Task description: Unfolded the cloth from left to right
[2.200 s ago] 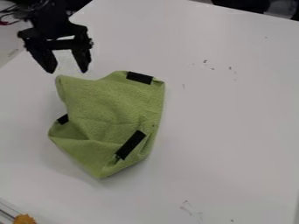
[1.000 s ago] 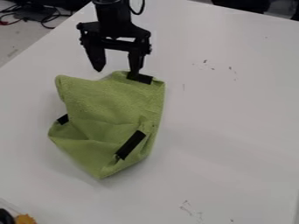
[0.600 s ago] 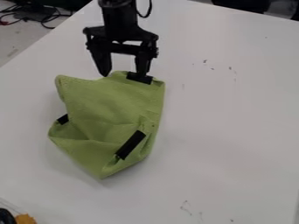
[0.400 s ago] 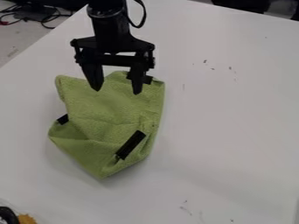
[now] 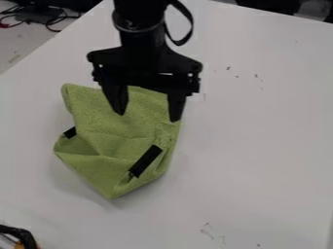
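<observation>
The black gripper (image 5: 148, 116) hangs over the upper part of the cloth, its two fingers spread apart with nothing held between them. Below it the green cloth (image 5: 114, 141) lies crumpled and partly folded on the table, left of centre. One black strip (image 5: 145, 161) crosses the cloth's lower right, and a smaller black patch (image 5: 70, 132) shows at its left edge. The arm and gripper cover the cloth's upper right corner.
The white table (image 5: 260, 146) carries small dark marks at the upper right and lower right. A black and orange object (image 5: 21, 237) stands at the bottom left corner. Dark cables (image 5: 48, 19) lie beyond the table's upper left edge.
From the upper left, the gripper has moved right and then down over the cloth, staying open. The cloth keeps its shape and place. A black part has come into view at the bottom left.
</observation>
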{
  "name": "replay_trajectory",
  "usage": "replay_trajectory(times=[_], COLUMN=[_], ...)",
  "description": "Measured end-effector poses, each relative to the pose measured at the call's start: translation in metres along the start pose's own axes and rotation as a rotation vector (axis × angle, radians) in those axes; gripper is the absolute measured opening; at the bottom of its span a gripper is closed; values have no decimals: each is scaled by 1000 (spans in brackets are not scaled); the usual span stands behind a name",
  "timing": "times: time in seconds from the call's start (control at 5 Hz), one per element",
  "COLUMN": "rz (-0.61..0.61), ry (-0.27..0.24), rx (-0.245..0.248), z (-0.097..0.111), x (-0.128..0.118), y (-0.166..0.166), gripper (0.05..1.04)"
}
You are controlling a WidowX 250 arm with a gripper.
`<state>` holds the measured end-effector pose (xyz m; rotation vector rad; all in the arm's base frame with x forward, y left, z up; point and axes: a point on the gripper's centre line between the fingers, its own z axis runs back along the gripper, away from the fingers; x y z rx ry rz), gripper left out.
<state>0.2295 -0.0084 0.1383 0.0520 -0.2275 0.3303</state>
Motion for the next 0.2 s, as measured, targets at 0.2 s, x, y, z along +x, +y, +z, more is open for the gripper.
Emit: replay_trajectory(times=[0.2], rz=[-29], ry=[-20], rx=[32], z=[11], x=[-1], y=[-10], gripper=[999])
